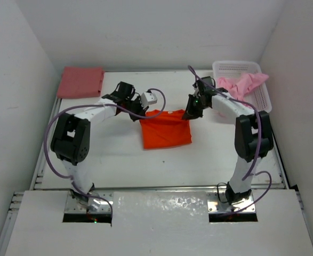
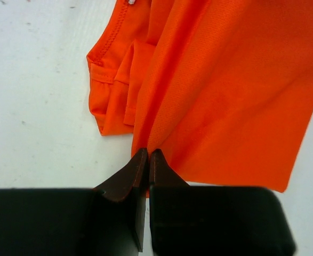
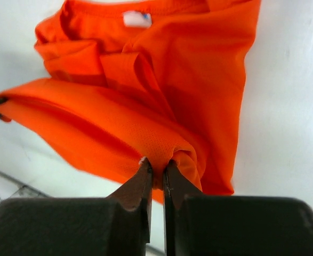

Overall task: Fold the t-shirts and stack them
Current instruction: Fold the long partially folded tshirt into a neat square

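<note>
orange t-shirt (image 1: 167, 132): lies partly folded on the white table (image 1: 119, 160) in the middle of the top view, between the two grippers. its collar and white label sit near the upper edge of the right wrist view.
held edge: the shirt's upper edge in the top view is pinched at both corners. in the right wrist view the cloth runs as a ridge from the right tips toward the left side of the frame.
left gripper (image 2: 148, 156): jaws pressed together with only a sliver between them, pinching the orange cloth at the shirt's upper left corner in the top view. the cloth fans upward from the tips.
right gripper (image 3: 157, 169): jaws nearly closed, clamping a bunched fold of the orange cloth at the shirt's upper right corner in the top view.
rose-red t-shirt (image 1: 80, 81): folded flat in the upper left of the top view, well apart from both grippers.
light pink t-shirt (image 1: 244, 84): crumpled in the white basket (image 1: 264, 101) at upper right, with one part draped over the rim.
</note>
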Robot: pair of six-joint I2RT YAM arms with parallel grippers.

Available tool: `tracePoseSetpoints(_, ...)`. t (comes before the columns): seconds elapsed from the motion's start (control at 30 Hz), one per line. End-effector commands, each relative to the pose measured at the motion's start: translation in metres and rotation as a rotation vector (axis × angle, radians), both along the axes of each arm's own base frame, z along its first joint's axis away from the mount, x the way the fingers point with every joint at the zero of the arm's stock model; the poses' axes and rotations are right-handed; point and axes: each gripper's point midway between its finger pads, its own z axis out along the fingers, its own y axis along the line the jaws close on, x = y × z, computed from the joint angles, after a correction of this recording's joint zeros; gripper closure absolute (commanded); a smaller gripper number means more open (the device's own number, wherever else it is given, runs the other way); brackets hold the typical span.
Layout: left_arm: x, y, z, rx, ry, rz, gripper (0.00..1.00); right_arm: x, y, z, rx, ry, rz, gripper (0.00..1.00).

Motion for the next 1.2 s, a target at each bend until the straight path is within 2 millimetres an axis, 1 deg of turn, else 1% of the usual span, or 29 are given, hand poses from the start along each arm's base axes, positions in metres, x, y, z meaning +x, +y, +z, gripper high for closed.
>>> tracePoseSetpoints(0.0,0.037,0.005,0.009,-0.008,-0.095,0.077,1.00,0.035,-0.014,0.001,-0.046,-0.072,-0.075,0.88)
tracePoseSetpoints(0.03,0.041,0.007,0.003,0.002,-0.096,0.092,0.99,0.039,-0.015,-0.001,-0.056,-0.073,-0.084,0.84)
tracePoseSetpoints(0.07,0.048,0.006,0.003,-0.004,-0.112,0.109,0.98,0.042,-0.017,-0.008,-0.068,-0.064,-0.095,0.79)
tracePoseSetpoints(0.13,0.055,0.008,-0.003,0.009,-0.128,0.125,0.96,0.050,-0.022,-0.010,-0.086,-0.076,-0.118,0.79)
tracePoseSetpoints(0.2,0.068,0.006,0.002,-0.004,-0.175,0.140,0.94,0.062,-0.033,-0.016,-0.107,-0.101,-0.170,0.79)
tracePoseSetpoints(0.27,0.079,0.003,-0.001,-0.014,-0.181,0.169,0.89,0.073,-0.038,-0.017,-0.102,-0.124,-0.216,0.69)
tracePoseSetpoints(0.3,0.088,0.001,0.006,-0.023,-0.199,0.180,0.84,0.079,-0.041,-0.018,-0.106,-0.141,-0.231,0.69)
tracePoseSetpoints(0.33,0.091,0.000,-0.002,-0.019,-0.184,0.184,0.82,0.086,-0.044,-0.015,-0.115,-0.158,-0.239,0.69)
tracePoseSetpoints(0.4,0.102,-0.004,0.002,-0.032,-0.219,0.188,0.82,0.095,-0.053,-0.012,-0.168,-0.188,-0.253,0.70)
tracePoseSetpoints(0.43,0.105,-0.006,0.000,-0.036,-0.221,0.200,0.82,0.097,-0.056,-0.010,-0.190,-0.208,-0.230,0.71)
tracePoseSetpoints(0.47,0.110,-0.008,0.002,-0.045,-0.237,0.203,0.82,0.103,-0.056,-0.006,-0.192,-0.249,-0.210,0.70)
tracePoseSetpoints(0.5,0.117,-0.012,0.010,-0.059,-0.252,0.204,0.77,0.108,-0.052,0.000,-0.176,-0.293,-0.177,0.65)
tracePoseSetpoints(0.53,0.119,-0.015,0.005,-0.065,-0.234,0.210,0.70,0.102,-0.051,0.004,-0.185,-0.336,-0.111,0.61)
tracePoseSetpoints(0.57,0.119,-0.016,0.004,-0.062,-0.216,0.213,0.63,0.107,-0.047,0.013,-0.168,-0.403,-0.084,0.56)
tracePoseSetpoints(0.6,0.125,-0.018,0.012,-0.072,-0.224,0.220,0.50,0.094,-0.047,0.004,-0.161,-0.394,-0.057,0.53)
tracePoseSetpoints(0.63,0.128,-0.017,0.012,-0.076,-0.206,0.245,0.47,0.092,-0.049,0.016,-0.166,-0.444,-0.032,0.50)
tracePoseSetpoints(0.67,0.127,-0.015,0.014,-0.076,-0.185,0.256,0.45,0.090,-0.047,0.021,-0.164,-0.476,-0.007,0.50)
tracePoseSetpoints(0.7,0.134,-0.014,0.030,-0.099,-0.197,0.274,0.41,0.086,-0.045,0.021,-0.155,-0.497,0.029,0.50)
tracePoseSetpoints(0.77,0.140,-0.004,0.053,-0.186,-0.154,0.343,0.38,0.078,-0.037,0.034,-0.125,-0.540,0.107,0.51)
tracePoseSetpoints(0.8,0.147,-0.001,0.072,-0.237,-0.157,0.362,0.36,0.070,-0.035,0.031,-0.112,-0.549,0.124,0.52)
tracePoseSetpoints(0.83,0.148,0.007,0.086,-0.308,-0.118,0.383,0.36,0.066,-0.034,0.033,-0.100,-0.568,0.133,0.54)
tracePoseSetpoints(0.87,0.146,0.009,0.090,-0.331,-0.094,0.379,0.36,0.071,-0.031,0.058,-0.078,-0.671,0.129,0.54)
tracePoseSetpoints(0.9,0.144,0.008,0.096,-0.364,-0.070,0.344,0.36,0.061,-0.028,0.049,-0.060,-0.670,0.145,0.54)
tracePoseSetpoints(0.97,0.136,0.008,0.084,-0.356,-0.018,0.338,0.36,0.056,-0.014,0.056,0.011,-0.714,0.201,0.52)
tracePoseSetpoints(1.0,0.133,0.008,0.078,-0.354,0.001,0.331,0.36,0.054,-0.009,0.055,0.038,-0.708,0.223,0.51)
tracePoseSetpoints(1.03,0.128,0.006,0.071,-0.362,0.028,0.308,0.36,0.053,-0.007,0.051,0.050,-0.690,0.232,0.49)
tracePoseSetpoints(1.07,0.123,0.005,0.060,-0.364,0.060,0.307,0.36,0.049,-0.004,0.039,0.060,-0.649,0.244,0.47)
tracePoseSetpoints(1.1,0.121,0.008,0.050,-0.368,0.092,0.309,0.35,0.048,-0.003,0.035,0.065,-0.639,0.253,0.46)
tracePoseSetpoints(1.17,0.114,0.007,0.042,-0.394,0.138,0.289,0.31,0.041,0.004,0.030,0.072,-0.626,0.308,0.42)
